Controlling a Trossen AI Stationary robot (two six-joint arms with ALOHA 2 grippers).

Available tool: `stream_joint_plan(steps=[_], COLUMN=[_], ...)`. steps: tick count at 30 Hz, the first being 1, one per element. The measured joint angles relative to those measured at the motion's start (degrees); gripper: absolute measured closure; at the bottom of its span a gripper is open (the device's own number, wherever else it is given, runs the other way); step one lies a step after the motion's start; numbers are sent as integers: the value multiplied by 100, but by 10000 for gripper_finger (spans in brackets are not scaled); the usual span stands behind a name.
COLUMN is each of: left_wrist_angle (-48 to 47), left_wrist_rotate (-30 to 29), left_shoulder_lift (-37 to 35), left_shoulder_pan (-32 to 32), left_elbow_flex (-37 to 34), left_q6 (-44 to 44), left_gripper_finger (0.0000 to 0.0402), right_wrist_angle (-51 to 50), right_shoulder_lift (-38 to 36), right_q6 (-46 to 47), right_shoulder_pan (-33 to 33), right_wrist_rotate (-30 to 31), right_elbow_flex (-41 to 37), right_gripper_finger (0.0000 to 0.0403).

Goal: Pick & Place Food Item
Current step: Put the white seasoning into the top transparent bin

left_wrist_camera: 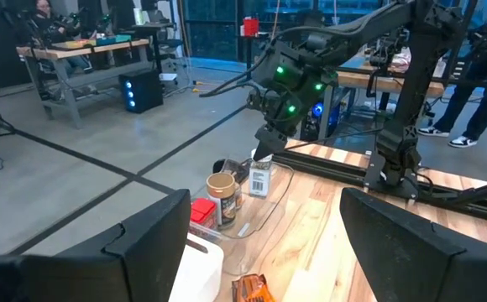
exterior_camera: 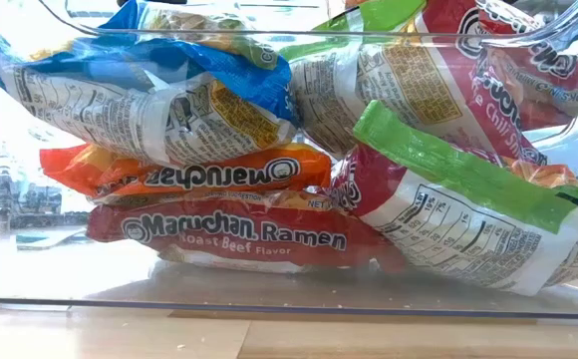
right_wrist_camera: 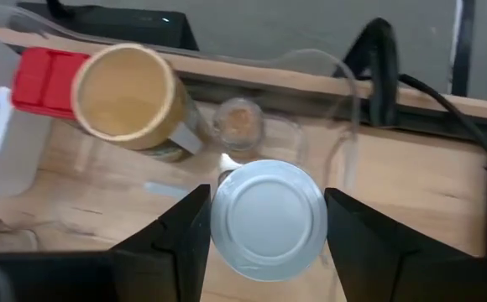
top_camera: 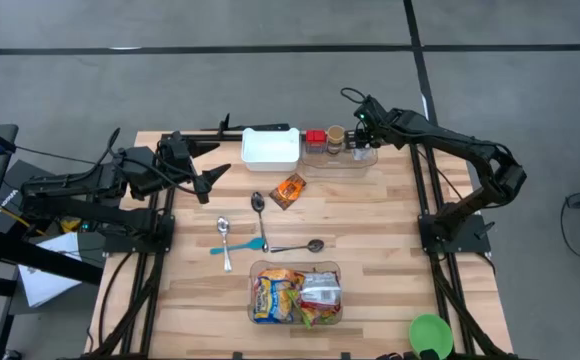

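From above, we see the right gripper [top_camera: 362, 143] reaching over a clear tray [top_camera: 341, 158] at the table's [top_camera: 390, 260] far edge, where a red-lidded jar [top_camera: 315, 138] and a tan-lidded jar [top_camera: 336, 135] stand side by side. The left gripper [top_camera: 206, 165] waits over the table's left side, its fingers spread wide and holding nothing. A white box [top_camera: 270, 147] sits between the two arms, and just in front of it lies an orange snack packet [top_camera: 289, 190]. Three spoons [top_camera: 258, 215] lie mid-table, beside a blue utensil. Nearer the front edge a clear bin [top_camera: 296, 294] holds noodle packets [top_camera: 278, 297], and a green bowl [top_camera: 430, 334] sits at the front right corner.

From table height, we look straight into the clear bin [exterior_camera: 269, 299], packed with noodle packets [exterior_camera: 234, 231] in red, orange, blue and green wrappers.

From the left wrist, we see the left gripper's [left_wrist_camera: 252, 243] dark fingers standing well apart, and beyond them the right gripper [left_wrist_camera: 263, 155] lowered onto a white-labelled jar [left_wrist_camera: 260, 178] in the clear tray [left_wrist_camera: 264, 220], beside the tan-lidded jar [left_wrist_camera: 222, 199].

From the right wrist, we see the right gripper [right_wrist_camera: 264, 222] with a finger on either side of a silver-lidded jar [right_wrist_camera: 267, 220], close against its lid. We cannot tell for certain whether they press it. The tan-lidded jar [right_wrist_camera: 130, 94] and red-lidded jar [right_wrist_camera: 44, 77] stand beyond it.
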Motion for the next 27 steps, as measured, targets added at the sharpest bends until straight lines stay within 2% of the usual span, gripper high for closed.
stream_joint_plan(steps=[6,16,23,27], left_wrist_angle=[-1,-3,-4,-5], left_wrist_rotate=[-2,-4,-4,-6], left_shoulder_lift=[0,0,0,0], left_shoulder_pan=[-1,2,-1,-1], left_elbow_flex=[0,0,-2,-2], left_q6=[-61,-173,-214,-251], left_gripper_finger=[101,101,101,101], right_wrist_angle=[389,496,352,587], right_shoulder_lift=[4,38,495,798], right_q6=[0,-56,-119,-118], right_shoulder_pan=[-145,-393,-313,-230], right_wrist_rotate=[-13,-18,-59,127], right_elbow_flex=[-242,-245,-245,-190], right_gripper_finger=[212,212,212,212])
